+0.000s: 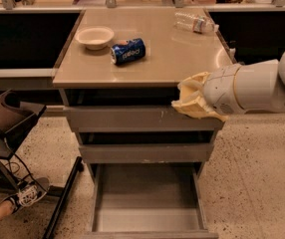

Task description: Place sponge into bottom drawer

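My gripper [191, 99] is at the end of the white arm, in front of the cabinet's right front corner, level with the top drawer's front. It is shut on the sponge [196, 110], a soft yellow block that shows low between the pale cream pads and is partly hidden by them. The bottom drawer [147, 222] is pulled fully open below and left of the gripper. Its smooth grey floor is bare.
On the cabinet top stand a white bowl [94, 37], a blue soda can [128, 51] lying on its side and a clear plastic bottle [193, 22]. The two upper drawers are shut. A chair base and a person's shoe [29, 193] are at the lower left.
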Controlling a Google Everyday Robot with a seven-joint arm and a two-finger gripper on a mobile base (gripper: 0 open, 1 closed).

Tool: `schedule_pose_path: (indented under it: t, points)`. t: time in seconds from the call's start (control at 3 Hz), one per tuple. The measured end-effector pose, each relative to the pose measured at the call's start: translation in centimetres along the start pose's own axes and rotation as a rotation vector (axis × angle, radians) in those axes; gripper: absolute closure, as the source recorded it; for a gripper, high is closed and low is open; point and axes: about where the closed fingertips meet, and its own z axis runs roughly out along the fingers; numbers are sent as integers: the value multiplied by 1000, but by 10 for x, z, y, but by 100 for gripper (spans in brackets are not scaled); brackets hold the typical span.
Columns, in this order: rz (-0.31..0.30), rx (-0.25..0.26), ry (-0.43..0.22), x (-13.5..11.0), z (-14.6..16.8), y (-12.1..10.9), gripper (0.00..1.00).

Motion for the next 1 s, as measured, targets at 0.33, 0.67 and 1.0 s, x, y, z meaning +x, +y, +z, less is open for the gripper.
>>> schedule_pose_path:
  t: [0.33,0.67,1.0]
  points:
    - [22,-74,-12,32,65,38,100]
    - [71,-173,-26,87,150,110,100]
    - [145,-222,-41,141,231,174,100]
